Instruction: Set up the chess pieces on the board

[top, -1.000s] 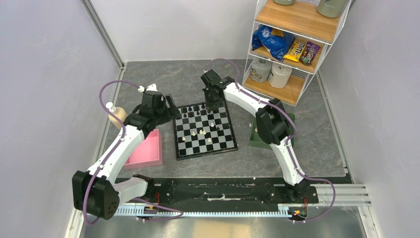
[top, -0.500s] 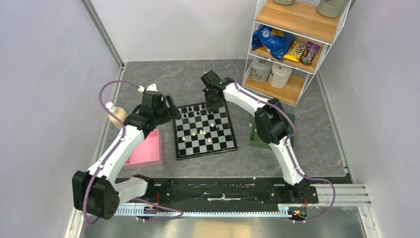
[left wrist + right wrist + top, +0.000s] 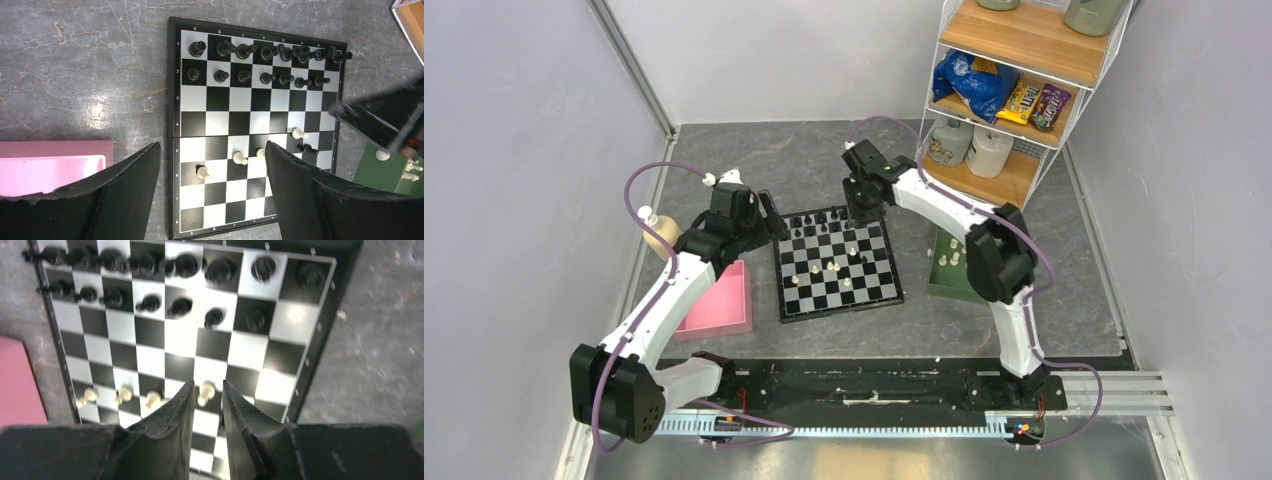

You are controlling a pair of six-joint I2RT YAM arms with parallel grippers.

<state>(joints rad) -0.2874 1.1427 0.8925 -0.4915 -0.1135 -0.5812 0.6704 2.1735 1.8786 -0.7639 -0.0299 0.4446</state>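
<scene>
Black fingers of the right gripper (image 3: 206, 386) are standing a narrow slit apart, pinching nothing. One cream piece (image 3: 205, 392) is showing through the slit just past the tips; contact cannot be told, as the view is blurred. Three more cream pieces are lining up beyond the finger on the view's left. Farther out from the tips, the black pieces (image 3: 180, 264) are filling two rows along the board (image 3: 280, 355) edge.

From the top view, the right gripper (image 3: 861, 208) is pointing down over the board's (image 3: 839, 290) far edge. Behind it the forearm is stretching back toward the shelf unit (image 3: 1014, 90), the elbow is hanging raised over the green tray (image 3: 949, 283), and the upper link is dropping to the base at the near edge. A few cream pieces are lying in that tray, beneath the elbow.

The left gripper (image 3: 212, 147) is holding its fingers spread wide, nothing between them. Straight ahead of them the board (image 3: 240, 122) is lying flat, scattered cream pieces and one stray black piece (image 3: 308, 148) nearest the tips, the black rows beyond. The pink tray (image 3: 50, 160) is sitting outside the finger on the view's left.

Seen from the top, the left gripper (image 3: 769, 215) is hovering beside the board's far-left corner, forearm sloping back past the pink tray to a bent elbow near the base.
</scene>
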